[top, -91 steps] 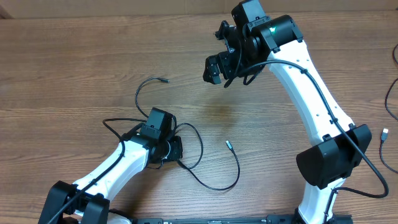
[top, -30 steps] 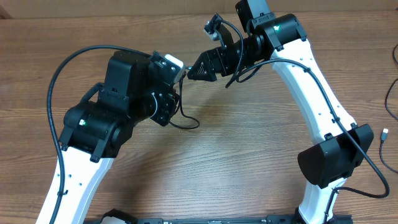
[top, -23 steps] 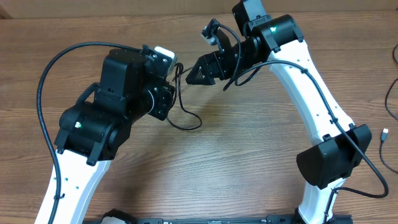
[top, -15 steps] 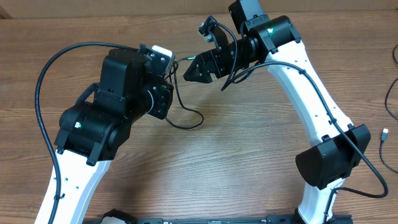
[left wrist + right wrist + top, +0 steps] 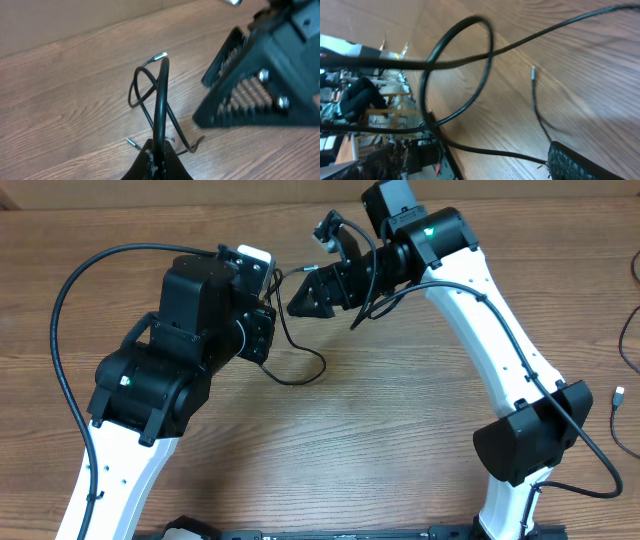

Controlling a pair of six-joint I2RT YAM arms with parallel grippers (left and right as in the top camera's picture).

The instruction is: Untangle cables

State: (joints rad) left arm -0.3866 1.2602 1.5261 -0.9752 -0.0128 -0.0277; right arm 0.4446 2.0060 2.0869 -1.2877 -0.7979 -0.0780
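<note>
My left gripper (image 5: 159, 159) is shut on a thin black cable (image 5: 161, 100) and holds it up above the wooden table. From the jaws the cable rises, bends over and loops down, ending in a silvery tip (image 5: 160, 56). A second tip (image 5: 131, 143) lies on the wood below. In the overhead view the cable (image 5: 300, 370) hangs from the raised left arm into a loop on the table. My right gripper (image 5: 295, 300) is open and points left, close beside the hanging strand. In the right wrist view a strand (image 5: 495, 152) runs across beyond its fingertips, not touching the pads.
More black cords (image 5: 625, 340) and a small connector (image 5: 618, 395) lie at the table's right edge. The right arm's base (image 5: 530, 440) stands at the front right. A cardboard wall (image 5: 150, 192) runs along the far edge of the table.
Three seconds ago my left gripper was low on the cable pile. It is now raised with the cable. Over the last second the right gripper slid left towards the hanging strand.
</note>
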